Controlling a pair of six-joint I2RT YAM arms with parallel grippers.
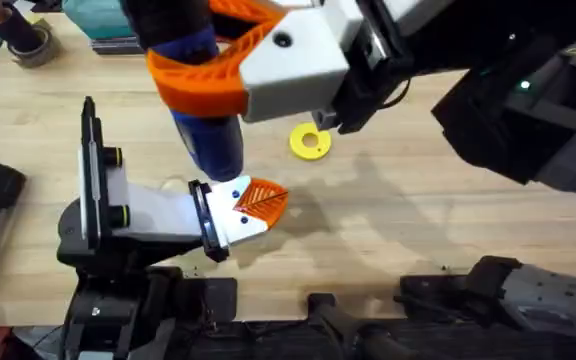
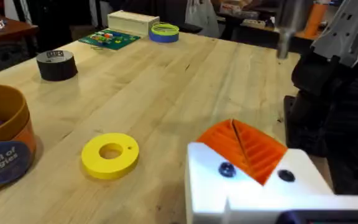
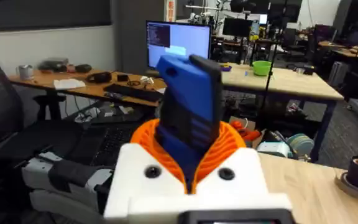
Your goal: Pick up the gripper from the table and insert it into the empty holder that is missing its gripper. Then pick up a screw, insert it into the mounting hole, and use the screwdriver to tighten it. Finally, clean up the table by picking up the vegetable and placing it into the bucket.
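Above the desk, your right hand grips the screwdriver. Left hand: shut.

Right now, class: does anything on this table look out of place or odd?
Mostly not. The yellow disc lies flat on the table, unused. The right gripper holds the blue screwdriver upright, over the orange finger seated in the white holder.

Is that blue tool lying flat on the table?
No, the screwdriver stands upright, clamped in the right gripper above the table.
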